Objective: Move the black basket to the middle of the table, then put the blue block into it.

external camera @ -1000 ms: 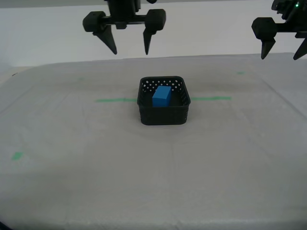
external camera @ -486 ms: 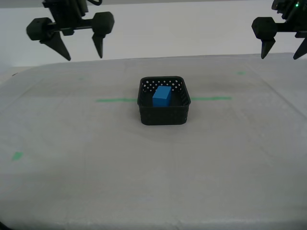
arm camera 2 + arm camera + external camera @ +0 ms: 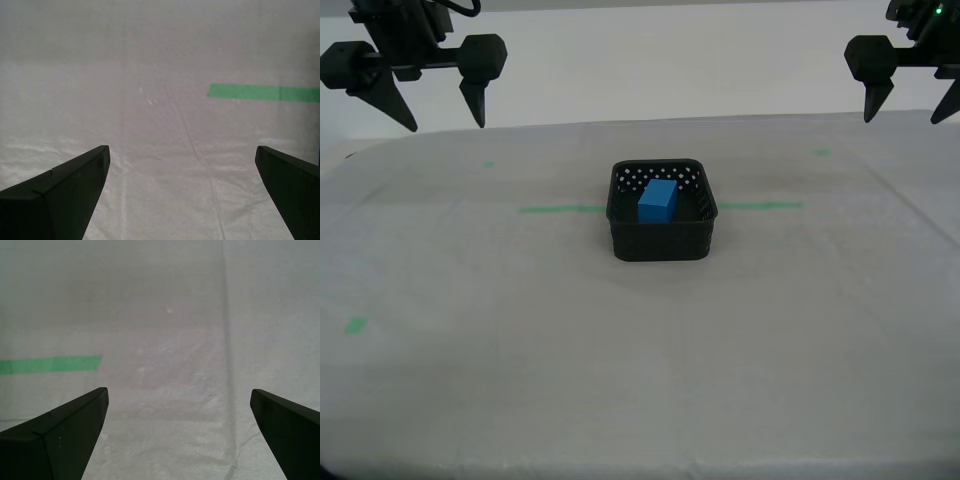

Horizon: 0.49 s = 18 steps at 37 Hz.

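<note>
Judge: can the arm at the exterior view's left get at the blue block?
Probably yes: the blue block lies uncovered in the open-topped black basket, and that arm's gripper hangs open, clear above the table.

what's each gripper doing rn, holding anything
My first gripper: open, holding nothing.
My second gripper: open, holding nothing.

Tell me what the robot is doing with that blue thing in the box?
Nothing is holding it right now. The blue block sits inside the black basket, which stands near the middle of the table on the green tape line. Two open claws hang up high, away from the basket, one at the exterior view's left and one at its right. The job looks done.
</note>
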### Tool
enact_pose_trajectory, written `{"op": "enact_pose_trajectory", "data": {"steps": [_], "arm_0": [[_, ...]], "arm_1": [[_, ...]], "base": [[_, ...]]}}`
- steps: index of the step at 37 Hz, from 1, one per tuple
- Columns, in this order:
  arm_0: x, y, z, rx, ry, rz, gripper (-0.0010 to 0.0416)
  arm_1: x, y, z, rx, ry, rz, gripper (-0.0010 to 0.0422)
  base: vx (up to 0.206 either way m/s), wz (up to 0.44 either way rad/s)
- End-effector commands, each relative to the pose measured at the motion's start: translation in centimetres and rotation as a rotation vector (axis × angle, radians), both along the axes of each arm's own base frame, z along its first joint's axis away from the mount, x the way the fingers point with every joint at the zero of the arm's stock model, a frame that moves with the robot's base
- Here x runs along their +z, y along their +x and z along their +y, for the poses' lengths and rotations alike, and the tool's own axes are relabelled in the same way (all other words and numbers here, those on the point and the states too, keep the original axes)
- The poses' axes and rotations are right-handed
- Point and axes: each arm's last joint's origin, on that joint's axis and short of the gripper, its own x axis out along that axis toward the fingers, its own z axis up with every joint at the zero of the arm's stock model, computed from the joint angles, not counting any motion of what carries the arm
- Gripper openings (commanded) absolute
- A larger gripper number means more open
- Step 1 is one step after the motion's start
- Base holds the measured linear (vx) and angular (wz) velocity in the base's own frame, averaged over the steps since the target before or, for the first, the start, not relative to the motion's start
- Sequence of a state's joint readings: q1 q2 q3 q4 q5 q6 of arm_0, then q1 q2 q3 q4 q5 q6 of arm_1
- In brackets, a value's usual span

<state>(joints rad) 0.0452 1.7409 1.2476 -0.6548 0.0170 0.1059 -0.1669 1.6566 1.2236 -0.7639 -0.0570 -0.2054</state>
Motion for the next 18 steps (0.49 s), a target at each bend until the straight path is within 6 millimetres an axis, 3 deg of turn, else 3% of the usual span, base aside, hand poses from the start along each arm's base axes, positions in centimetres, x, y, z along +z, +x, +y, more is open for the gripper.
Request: {"op": "enact_pose_trajectory", "data": {"steps": [1,18], "arm_0": [[0.0,0.0,0.0,0.001,0.0,-0.002,0.0399],[0.0,0.0,0.0,0.001,0.0,-0.002,0.0398]], "arm_1": [[0.1,0.2,0.4,0.009,0.014,-0.012,0.0401],[0.1,0.4,1.4,0.042,0.033,-0.031,0.04]], "base": [[0.0,0.0],[0.0,0.0]]}}
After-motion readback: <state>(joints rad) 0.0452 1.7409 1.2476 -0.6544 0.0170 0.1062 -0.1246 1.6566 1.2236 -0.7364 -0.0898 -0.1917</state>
